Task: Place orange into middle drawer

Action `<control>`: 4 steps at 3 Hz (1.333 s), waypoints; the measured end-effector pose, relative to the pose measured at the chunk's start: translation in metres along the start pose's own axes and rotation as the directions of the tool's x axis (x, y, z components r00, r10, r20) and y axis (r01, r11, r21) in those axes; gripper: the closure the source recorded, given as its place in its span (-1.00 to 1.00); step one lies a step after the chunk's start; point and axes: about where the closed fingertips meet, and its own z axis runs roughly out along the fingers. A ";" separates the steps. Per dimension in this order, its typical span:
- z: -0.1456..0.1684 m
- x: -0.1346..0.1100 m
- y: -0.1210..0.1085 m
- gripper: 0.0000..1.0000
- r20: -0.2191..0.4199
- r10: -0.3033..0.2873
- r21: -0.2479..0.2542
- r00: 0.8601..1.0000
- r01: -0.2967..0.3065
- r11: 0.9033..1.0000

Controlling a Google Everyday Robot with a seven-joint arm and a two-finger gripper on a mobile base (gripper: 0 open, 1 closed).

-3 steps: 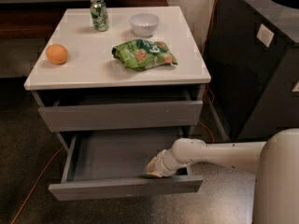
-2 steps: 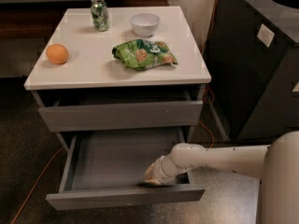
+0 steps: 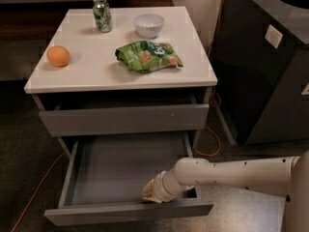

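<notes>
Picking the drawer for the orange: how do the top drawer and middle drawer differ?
The top drawer is nearly shut, its inside hidden; the middle drawer is pulled far out, its grey inside showing. The gripper is in the middle drawer, by its front right, not in the top drawer. Both have flat grey handleless fronts. The orange lies on the tabletop.

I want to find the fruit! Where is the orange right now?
The orange sits on the cabinet top, left side, left of the chip bag; the pincer is down inside the open middle drawer.
</notes>
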 end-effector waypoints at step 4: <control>-0.128 -0.152 0.043 0.94 -0.099 -0.299 0.118 0.949 0.310 0.944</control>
